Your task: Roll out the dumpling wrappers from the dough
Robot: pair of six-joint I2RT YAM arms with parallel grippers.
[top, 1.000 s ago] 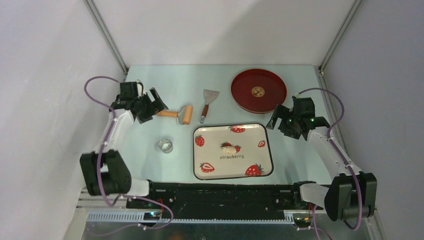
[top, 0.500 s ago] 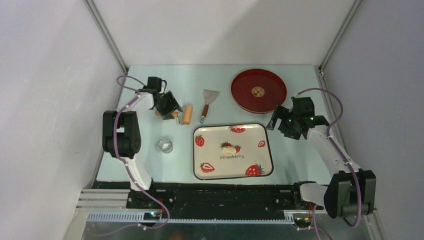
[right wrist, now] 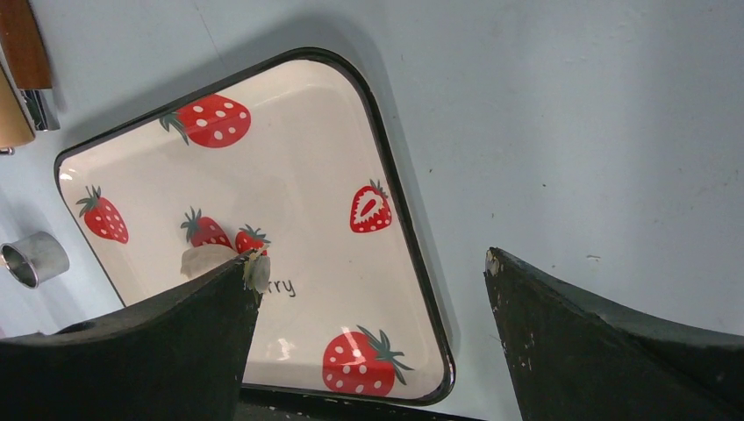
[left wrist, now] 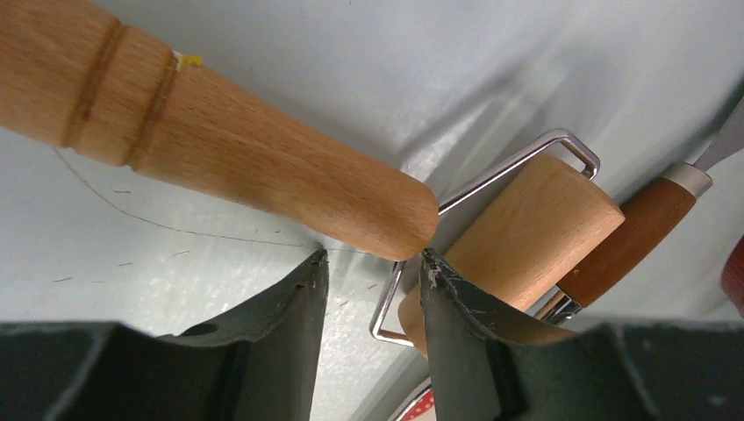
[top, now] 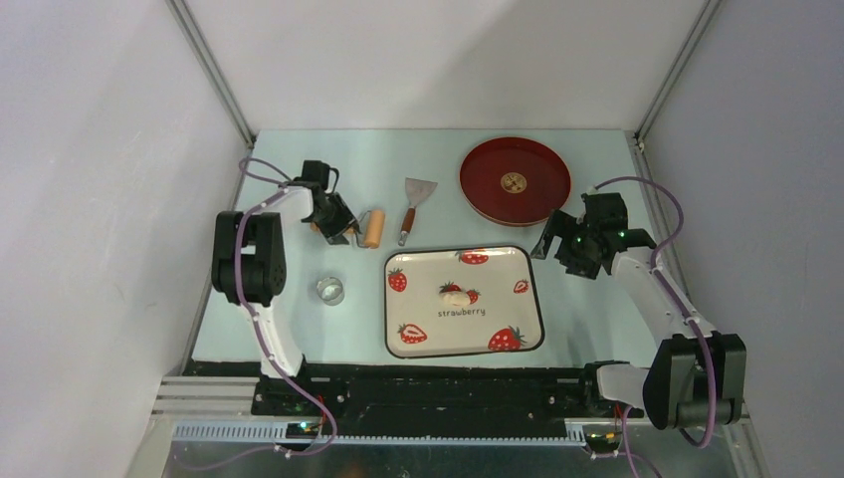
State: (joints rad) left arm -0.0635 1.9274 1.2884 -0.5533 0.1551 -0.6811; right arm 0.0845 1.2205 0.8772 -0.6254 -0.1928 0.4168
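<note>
Left pincer swung onto rolling pin handle, jaws narrowing, grip unclear. Right pincer wide, empty. Dough not yet rolled.

The left gripper is closing its jaws, while the right gripper is hovering, jaws spread wide.
</note>
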